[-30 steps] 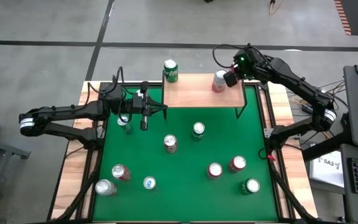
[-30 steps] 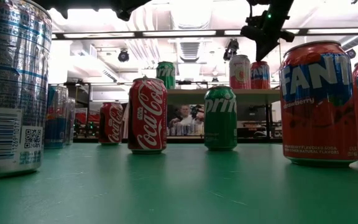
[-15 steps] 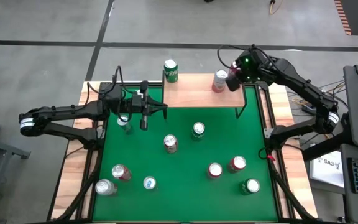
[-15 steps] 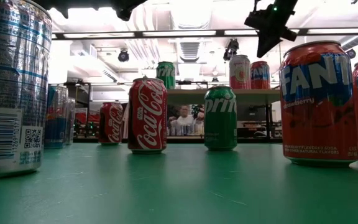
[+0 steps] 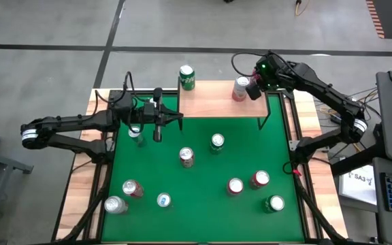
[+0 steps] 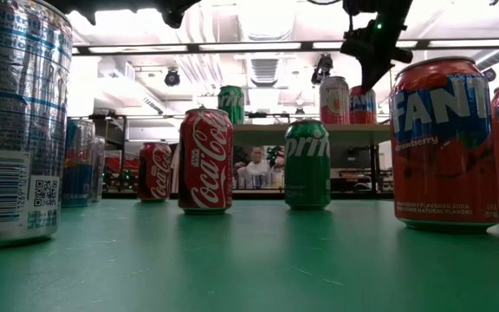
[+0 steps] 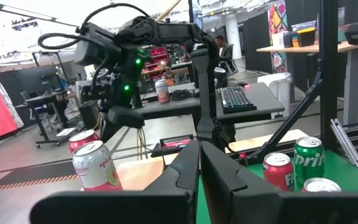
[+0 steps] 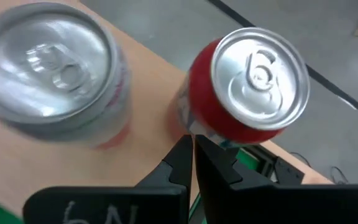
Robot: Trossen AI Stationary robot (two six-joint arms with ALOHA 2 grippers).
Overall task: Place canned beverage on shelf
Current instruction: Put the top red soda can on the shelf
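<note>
1. The right gripper (image 8: pixel 192 149) hung clenched on nothing above the shelf (image 5: pixel 209 102), close over a red can (image 8: pixel 244 87) at its far right corner.
2. Any sideways drift could have tipped that can off the edge, or knocked the pink can (image 5: pixel 240 88) beside it.
3. The left gripper (image 5: pixel 158 129), also clenched empty, waited beside the shelf; a green can (image 5: pixel 186 77) stood at the far left corner.
</note>
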